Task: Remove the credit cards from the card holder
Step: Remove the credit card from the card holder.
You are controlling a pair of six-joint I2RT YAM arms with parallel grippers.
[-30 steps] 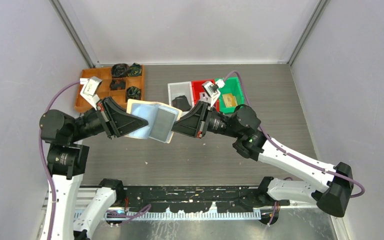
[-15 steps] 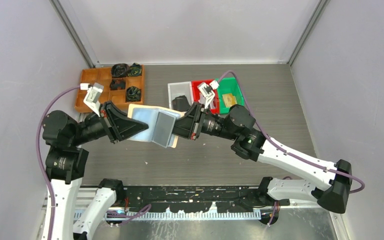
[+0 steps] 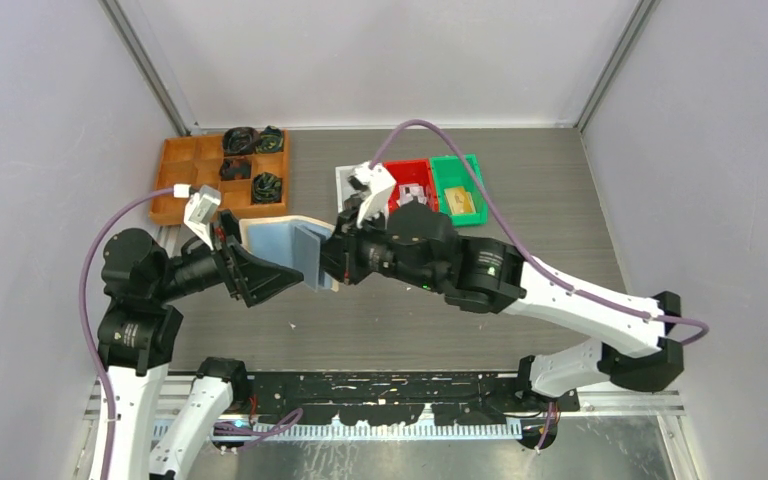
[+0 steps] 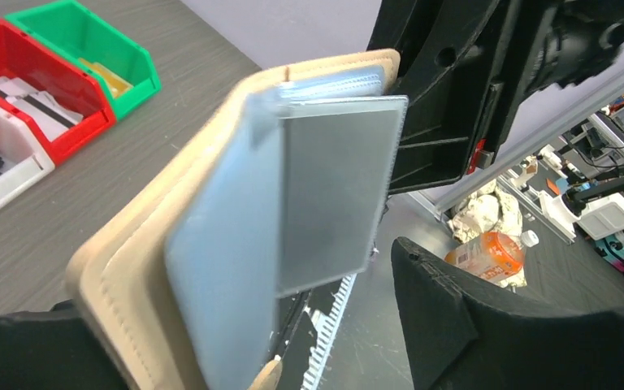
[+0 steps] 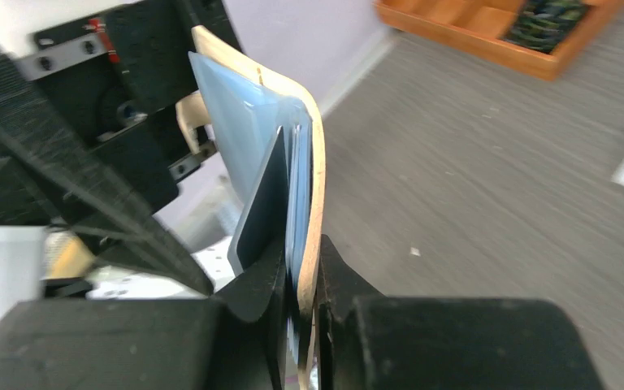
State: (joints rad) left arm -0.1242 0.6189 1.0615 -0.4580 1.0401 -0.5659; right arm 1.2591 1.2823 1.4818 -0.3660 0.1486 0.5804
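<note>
The beige card holder [image 3: 278, 238] hangs in the air between the two arms, standing nearly on edge with its pale blue pockets [image 4: 227, 268] showing. A grey plastic sleeve page stands open from the other pages. My right gripper [image 3: 328, 262] is shut on the holder's right edge, pinching the beige cover and the blue pockets [image 5: 301, 268]. The sleeve page [image 5: 262, 203] leans out beside its left finger. My left gripper [image 3: 278, 272] is open around the holder's left end. The beige cover [image 4: 122, 276] rests near one finger, and the other finger [image 4: 455, 325] stands well apart.
A wooden tray [image 3: 175, 160] with black items sits at the back left. White [image 3: 348, 178], red [image 3: 412, 170] and green [image 3: 472, 172] bins stand behind the right arm. The red bin [image 4: 16, 41] holds cards. Grey walls stand close on both sides.
The left gripper has opened and let go of the card holder. The right arm has swung left and turned its wrist, tipping the holder up on edge.
</note>
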